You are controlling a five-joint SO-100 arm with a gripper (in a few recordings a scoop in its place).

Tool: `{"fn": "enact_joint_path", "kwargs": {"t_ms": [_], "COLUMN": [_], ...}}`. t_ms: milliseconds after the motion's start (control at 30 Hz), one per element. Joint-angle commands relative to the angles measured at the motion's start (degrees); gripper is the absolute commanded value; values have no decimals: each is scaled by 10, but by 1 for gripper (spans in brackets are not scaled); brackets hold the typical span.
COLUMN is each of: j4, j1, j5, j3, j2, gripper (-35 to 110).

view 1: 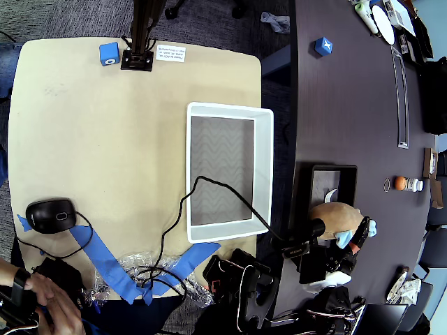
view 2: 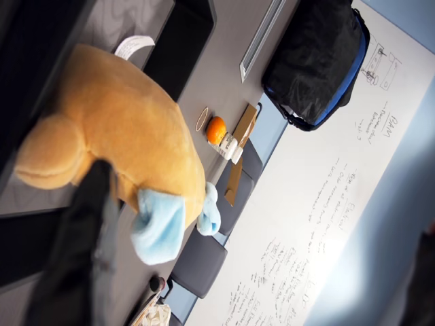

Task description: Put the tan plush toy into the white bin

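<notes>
In the wrist view the gripper sits closest, a dark blurred finger crossing the underside of the tan plush toy. The claw is open beside the plush, not yet clamped on it. Two light blue paws hang from the toy's lower edge, and a small white tag pokes out behind it. Past the toy lie a black tray, an orange ball, a black bag with blue trim and a whiteboard with handwriting.

In the overhead view the open gripper is beside the toy at the lower end of the black tray on the dark grey table. The white bin stands well apart to the left, on the edge of a tan table, with a black cable draped across its grey zigzag bottom. The tan table also carries a computer mouse, strips of blue tape and a blue cube. A person's hand shows at the bottom left corner. Grey carpet lies beyond.
</notes>
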Motion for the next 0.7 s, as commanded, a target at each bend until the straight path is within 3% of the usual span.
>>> {"fn": "enact_joint_path", "kwargs": {"t_ms": [0,667], "j4": [-4,0], "j1": [66,62], "j5": [-93,-95], "j3": [-4,-64], "j2": [-42,-76], "gripper": [64,64]}}
